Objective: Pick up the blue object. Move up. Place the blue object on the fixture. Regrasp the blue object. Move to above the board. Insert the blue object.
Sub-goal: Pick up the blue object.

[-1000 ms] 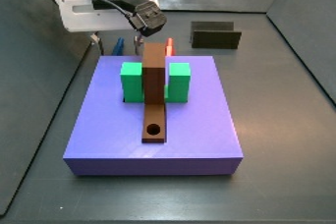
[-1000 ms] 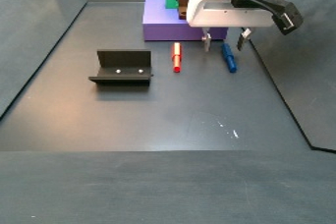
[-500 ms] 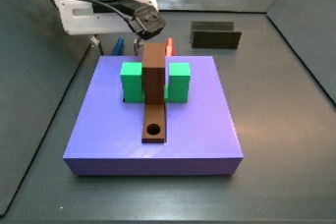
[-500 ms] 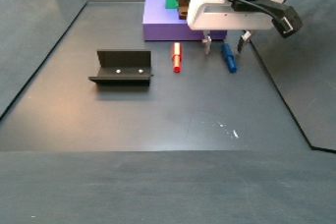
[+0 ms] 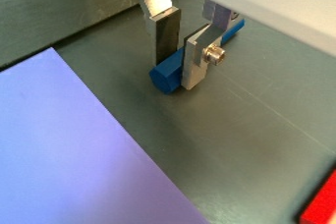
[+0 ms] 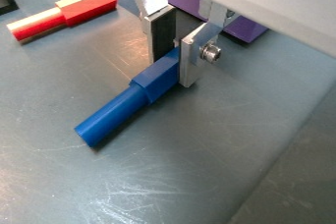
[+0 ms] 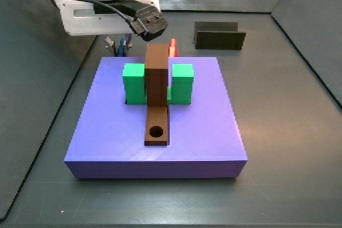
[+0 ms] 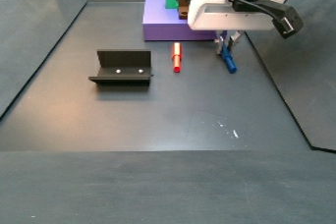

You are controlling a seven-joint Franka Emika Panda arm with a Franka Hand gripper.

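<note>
Gripper: low over the floor just beside the board's edge, in a wrist view (image 6: pixel 179 43), also in a side view (image 8: pixel 226 40).
Jaws: narrow, one finger (image 6: pixel 197 56) on each side of the blue object's end (contact looks made; not lifted).
Blue object (image 6: pixel 129 107): flat on the floor near the board (image 7: pixel 160 132).
Red stick (image 8: pixel 178 61): lying near it, apart.
Fixture (image 8: pixel 121 68): well apart, toward the floor's opposite side.
</note>
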